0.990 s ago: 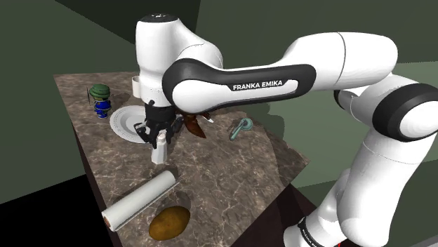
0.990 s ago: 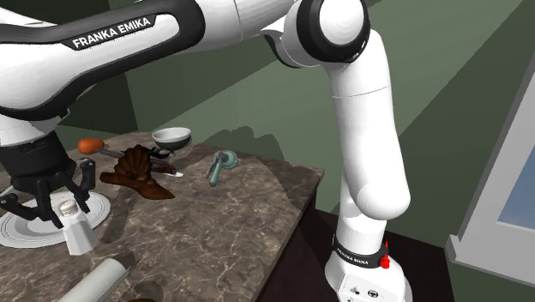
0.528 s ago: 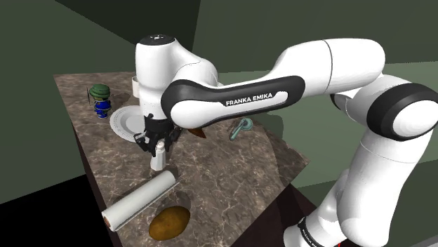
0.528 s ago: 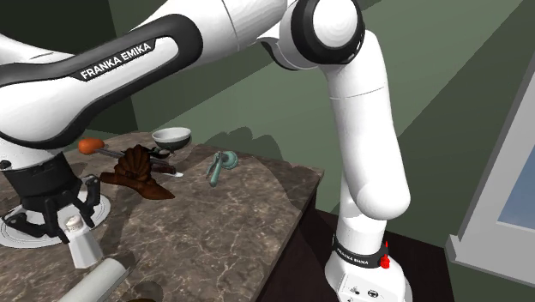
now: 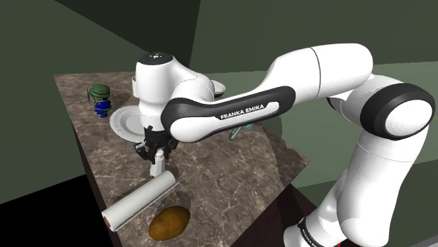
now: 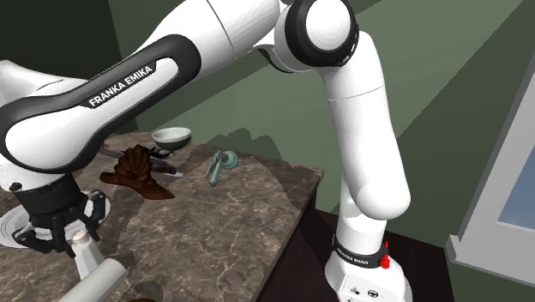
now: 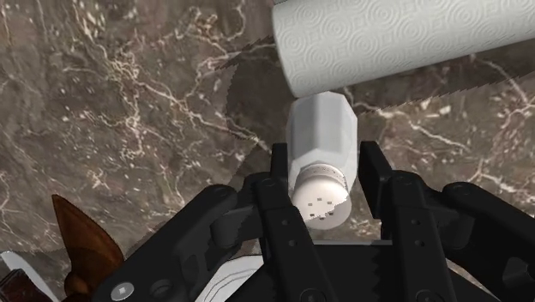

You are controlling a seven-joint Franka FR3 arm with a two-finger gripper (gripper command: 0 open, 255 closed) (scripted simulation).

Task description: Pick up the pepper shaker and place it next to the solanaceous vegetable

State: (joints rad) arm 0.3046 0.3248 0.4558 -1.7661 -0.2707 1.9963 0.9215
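Note:
A white pepper shaker (image 5: 158, 167) with a perforated cap stands upright between the black fingers of my gripper (image 5: 155, 149), which is shut on its top. In the wrist view the shaker (image 7: 320, 153) sits clasped in the gripper (image 7: 324, 174), close to a white paper towel roll (image 7: 403, 39). The brown potato (image 5: 169, 222) lies at the near end of the marble counter, just beyond that roll (image 5: 139, 200) from the shaker. The second exterior view has the shaker (image 6: 85, 254) under the gripper (image 6: 65, 233), right beside the roll (image 6: 94, 283). Whether the shaker's base touches the counter I cannot tell.
A white plate (image 5: 123, 121) lies behind the gripper, with a green and blue figure (image 5: 100, 98) further back. A brown ridged object (image 6: 137, 172), a white bowl (image 6: 171, 135) and a teal tool (image 6: 221, 166) sit towards the far side. The counter edge (image 5: 303, 165) drops off nearby.
The gripper has carried the shaker off the plate's edge and along the counter towards the paper towel roll and the potato. Its grip has stayed the same.

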